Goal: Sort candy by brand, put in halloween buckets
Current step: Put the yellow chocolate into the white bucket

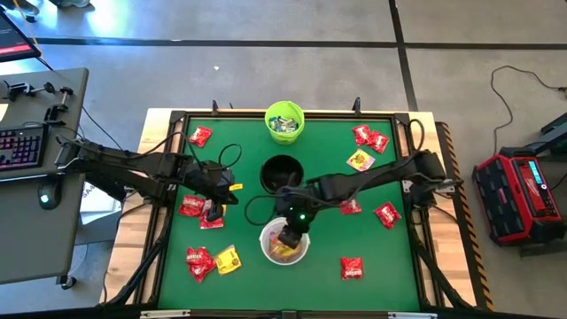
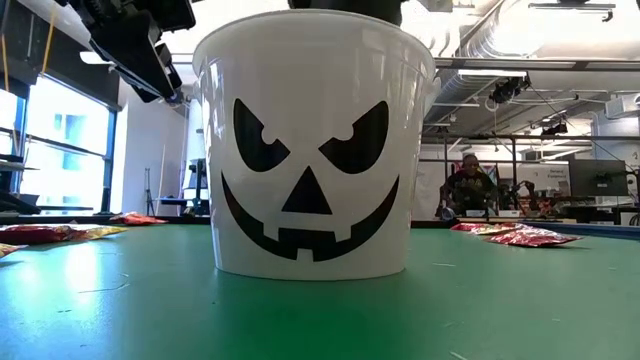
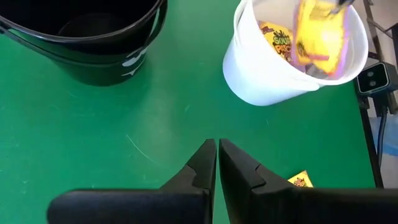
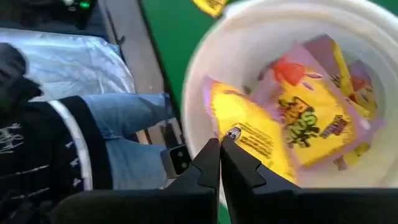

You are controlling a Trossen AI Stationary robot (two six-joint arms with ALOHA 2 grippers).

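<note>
Sorting partly done, judging by the layout. Nearest: white bucket [image 1: 284, 243] already holding several yellow packets [image 4: 305, 124]. Right claw [image 4: 219, 144] hanging over its rim, fingers pressed together, pinching 1 yellow packet [image 4: 249, 134] by its edge above the pile. Left claw [image 3: 217, 146] hovering high over bare green worktop [image 3: 93, 137] just beside the red packets [image 1: 197, 207], fingers pressed together, holding nothing visible. Black bucket [image 1: 282, 173] in the middle looking empty. Lime green bucket [image 1: 284, 121] farthest, holding some pale packets. Still lying loose: red packets on both sides, 1 yellow packet [image 1: 228, 260] near left, another yellow packet [image 1: 360, 160] far right.
</note>
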